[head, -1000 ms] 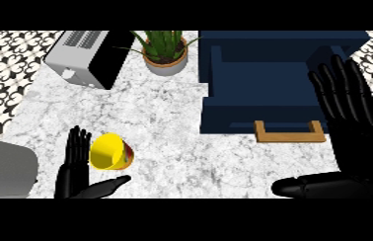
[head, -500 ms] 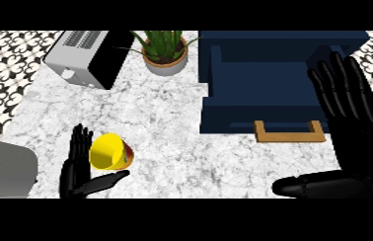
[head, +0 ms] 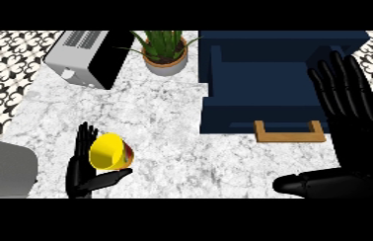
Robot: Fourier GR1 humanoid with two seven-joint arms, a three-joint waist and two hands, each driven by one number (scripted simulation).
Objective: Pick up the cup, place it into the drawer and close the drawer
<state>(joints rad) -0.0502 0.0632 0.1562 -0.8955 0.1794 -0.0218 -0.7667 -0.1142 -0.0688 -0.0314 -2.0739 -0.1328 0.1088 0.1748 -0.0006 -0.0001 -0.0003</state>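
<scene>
- Head view, against the frames before: the left hand has shifted slightly to the right, toward the cup, and its thumb has come in under the cup; the right hand and everything else lie as they did.
- The cup is yellow, standing upright on the marble table, at about 8 o'clock in the view, well apart from the drawer.
- The left hand stands at the cup's left side, fingers straight and upright against it, thumb angled out beneath it; the fingers are apart, not curled round the cup.
- The right hand is open at 3 o'clock, fingers straight and spread, showing over the right edge of the drawer.
- The drawer is dark blue and pulled open, at 1 o'clock, with a wooden handle on its near face.
- A potted plant stands at 12 o'clock, just left of the drawer.
- A toaster stands at 11 o'clock.
</scene>
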